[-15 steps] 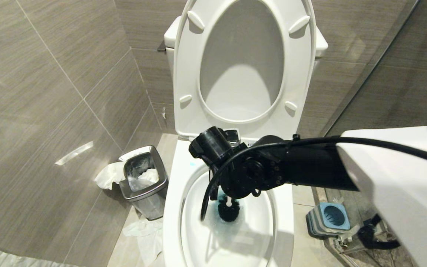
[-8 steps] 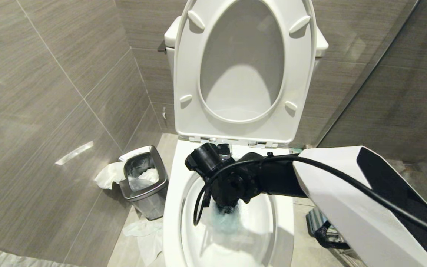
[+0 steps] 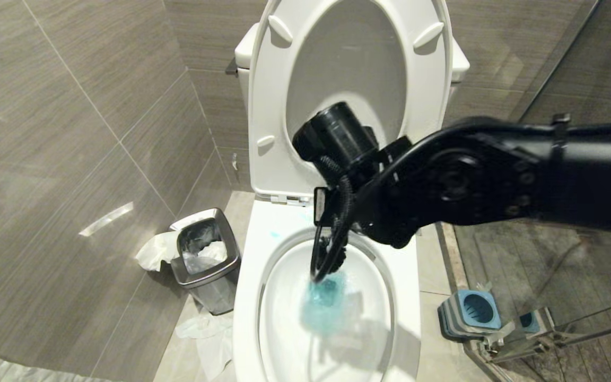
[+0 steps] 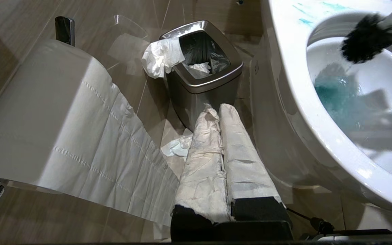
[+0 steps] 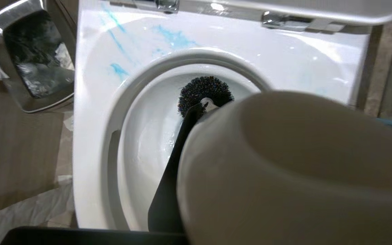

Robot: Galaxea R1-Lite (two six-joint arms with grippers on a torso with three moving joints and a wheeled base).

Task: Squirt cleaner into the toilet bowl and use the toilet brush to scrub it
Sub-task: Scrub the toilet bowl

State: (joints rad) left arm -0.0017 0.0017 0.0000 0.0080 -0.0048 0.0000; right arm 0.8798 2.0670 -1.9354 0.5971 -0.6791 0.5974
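The white toilet bowl (image 3: 247,297) stands with its seat and lid raised. Turquoise cleaner (image 3: 324,302) tints the water, and pale blue smears (image 5: 175,37) mark the back rim. My right gripper (image 5: 196,112) is shut on the white handle (image 5: 284,170) of the toilet brush, which fills the right wrist view. The black bristle head (image 5: 204,93) sits against the back wall of the bowl, above the water. In the head view my right wrist hides most of the brush head (image 3: 332,254). My left gripper (image 4: 218,109), its fingers wrapped in white, is shut and empty, low beside the toilet.
A steel bin (image 3: 204,260) with paper in it stands left of the toilet, with tissue on the floor around it. The blue-grey brush holder (image 3: 470,310) sits on the floor to the right. A toilet paper roll (image 4: 46,119) hangs close by the left gripper.
My right arm dipped low into the bowl, then rose. The brush head left the blue water in the middle of the bowl and came up to the back wall.
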